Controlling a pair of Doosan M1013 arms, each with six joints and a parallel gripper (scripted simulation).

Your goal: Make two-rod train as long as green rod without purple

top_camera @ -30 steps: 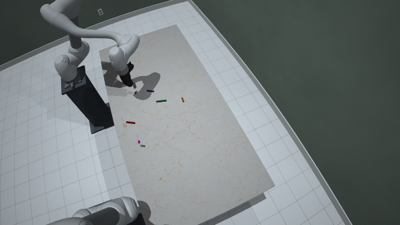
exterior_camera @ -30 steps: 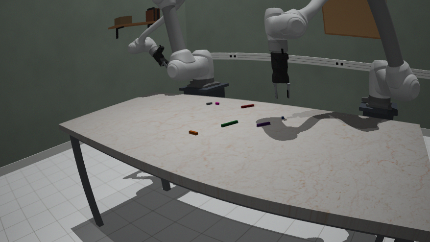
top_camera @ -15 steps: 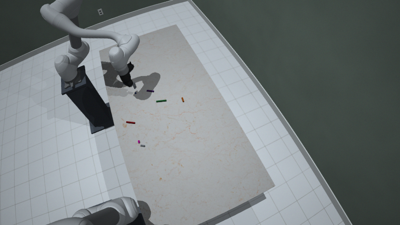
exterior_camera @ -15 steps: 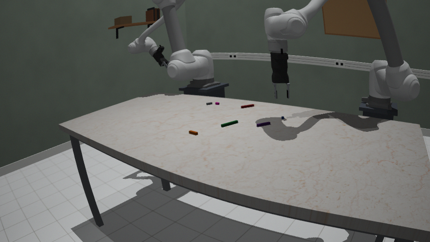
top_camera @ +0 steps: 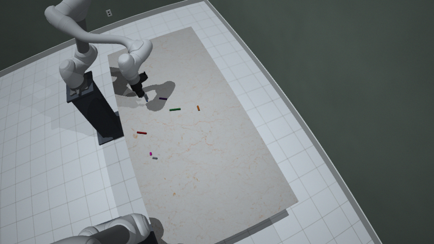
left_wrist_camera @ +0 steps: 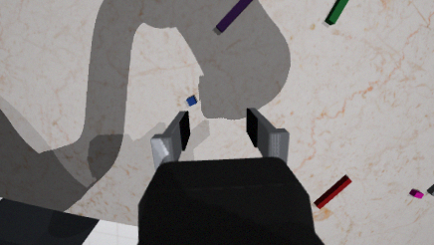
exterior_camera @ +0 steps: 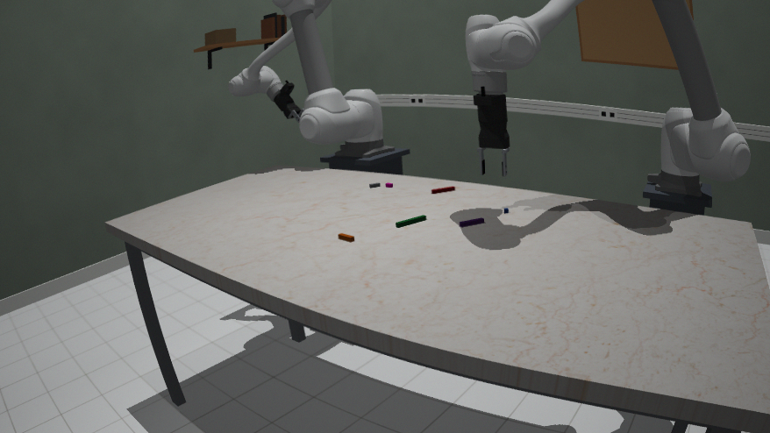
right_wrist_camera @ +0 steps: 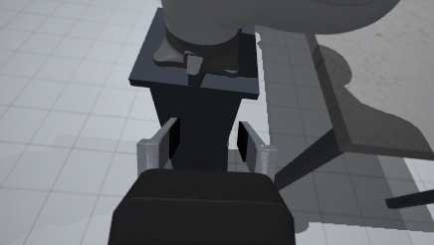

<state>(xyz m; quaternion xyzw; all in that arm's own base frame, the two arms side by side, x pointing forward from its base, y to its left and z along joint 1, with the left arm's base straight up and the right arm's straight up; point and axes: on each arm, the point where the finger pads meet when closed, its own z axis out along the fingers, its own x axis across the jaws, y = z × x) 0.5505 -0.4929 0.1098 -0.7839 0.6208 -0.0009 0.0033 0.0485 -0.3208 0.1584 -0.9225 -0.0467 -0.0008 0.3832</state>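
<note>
Left jaws [top_camera: 147, 98] [exterior_camera: 494, 167]: wide open, nothing gripped, above the bench [top_camera: 194, 170] [exterior_camera: 268, 215]!
Blue rod [top_camera: 147, 100] [exterior_camera: 506, 210] [left_wrist_camera: 191, 101]: on the bench, right of centre in the exterior view.
Green rod [top_camera: 175, 109] [exterior_camera: 410, 221] [left_wrist_camera: 336, 12]: mid-frame there.
Right jaws [exterior_camera: 294, 115]: spread, empty, upper left.
</note>
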